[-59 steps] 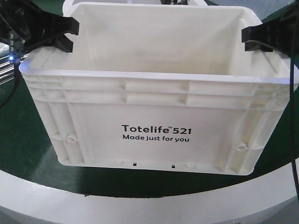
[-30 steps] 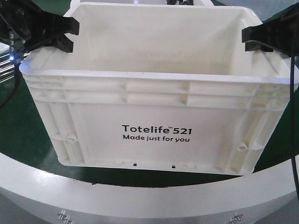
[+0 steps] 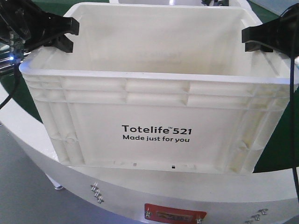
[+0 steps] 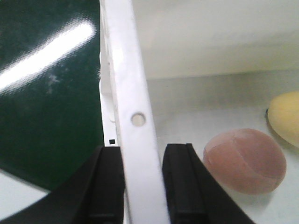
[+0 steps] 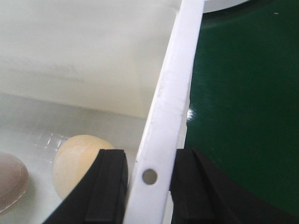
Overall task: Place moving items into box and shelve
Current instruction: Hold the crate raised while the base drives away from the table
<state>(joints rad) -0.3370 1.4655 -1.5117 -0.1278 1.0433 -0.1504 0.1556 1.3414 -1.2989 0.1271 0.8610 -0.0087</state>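
The white box (image 3: 154, 116), printed "Totelife 521", hangs between my two arms over the edge of a round table. At the box's left wall, my left gripper (image 3: 65, 35) is shut on the rim (image 4: 126, 70), one black finger inside and one outside. My right gripper (image 3: 250, 39) is shut on the right rim (image 5: 175, 84) in the same way. Moving items lie on the box floor: a pinkish-brown lump (image 4: 245, 161), a yellow one (image 4: 286, 116) and a pale yellow-tan one (image 5: 77, 163). From the front their place inside is hidden.
The round table has a dark green top (image 3: 280, 149) and a broad white rim (image 3: 46, 154) with screws and a red plate (image 3: 175, 215) at the front. A black cable (image 3: 292, 116) hangs down at the right.
The box keeps its place in the front view with both grippers shut on its rims. The table has slid back beneath it, showing more white rim, screws and the red plate.
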